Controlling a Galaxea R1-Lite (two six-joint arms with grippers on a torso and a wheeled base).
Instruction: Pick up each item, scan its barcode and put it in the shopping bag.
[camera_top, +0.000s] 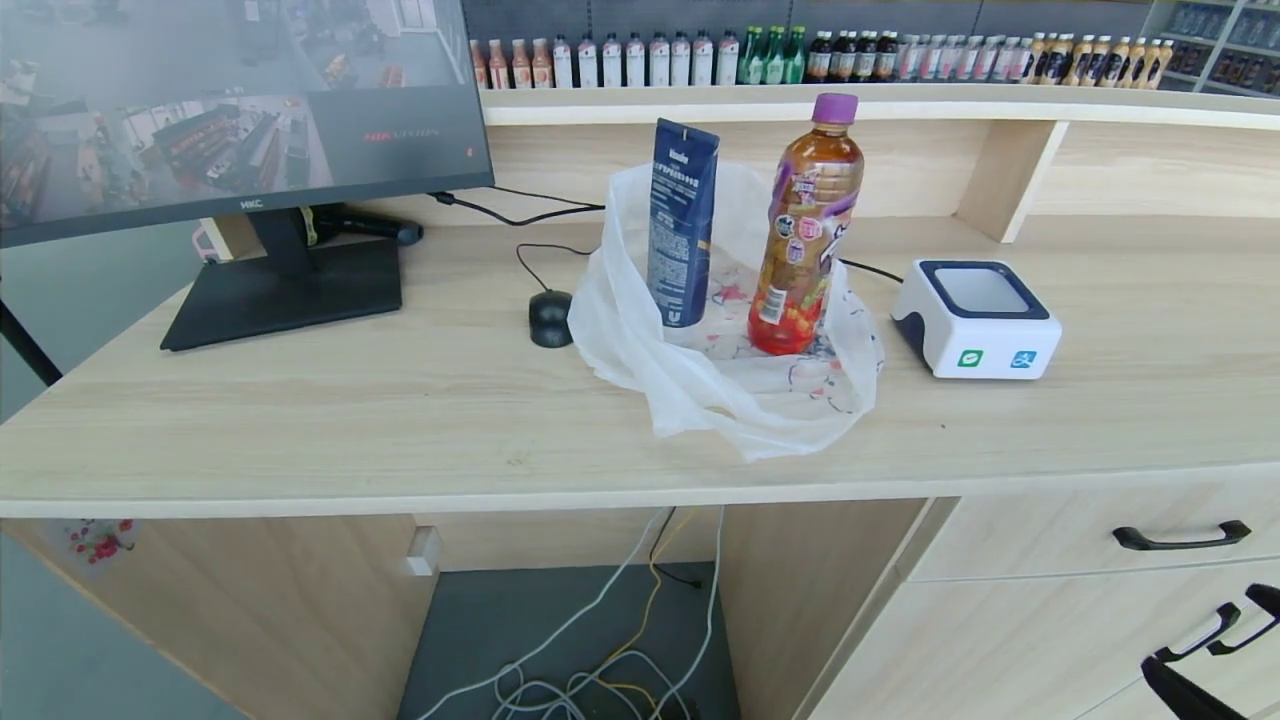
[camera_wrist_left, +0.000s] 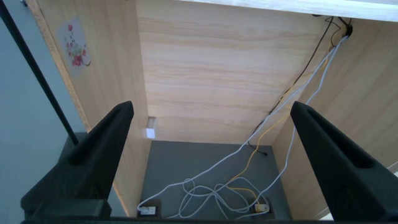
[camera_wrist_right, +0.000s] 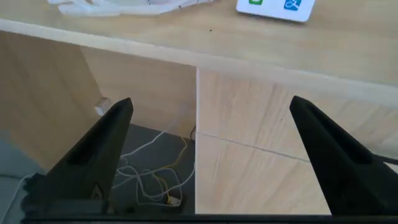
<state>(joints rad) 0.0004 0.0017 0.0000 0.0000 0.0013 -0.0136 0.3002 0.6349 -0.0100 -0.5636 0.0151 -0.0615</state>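
Observation:
A white plastic shopping bag (camera_top: 620, 330) lies open on the wooden counter. Inside it stand a blue tube (camera_top: 682, 225) and a purple-capped drink bottle (camera_top: 805, 240), both upright. Right of the bag sits a white barcode scanner (camera_top: 975, 318) with a dark-rimmed window on top. My left gripper (camera_wrist_left: 211, 112) hangs open and empty below the counter, in front of the knee-hole with its cables. My right gripper (camera_wrist_right: 211, 106) is also open and empty, low before the counter's front edge, and shows at the bottom right of the head view (camera_top: 1245, 615). The scanner's front (camera_wrist_right: 273, 5) and the bag's edge (camera_wrist_right: 106, 6) lie above it.
A monitor (camera_top: 230, 110) on a black stand occupies the counter's left, with a black mouse (camera_top: 550, 318) beside the bag. Drawers with black handles (camera_top: 1180, 538) sit under the counter at right. Loose cables (camera_top: 600, 650) lie in the knee-hole. Bottles (camera_top: 800, 55) line the back shelf.

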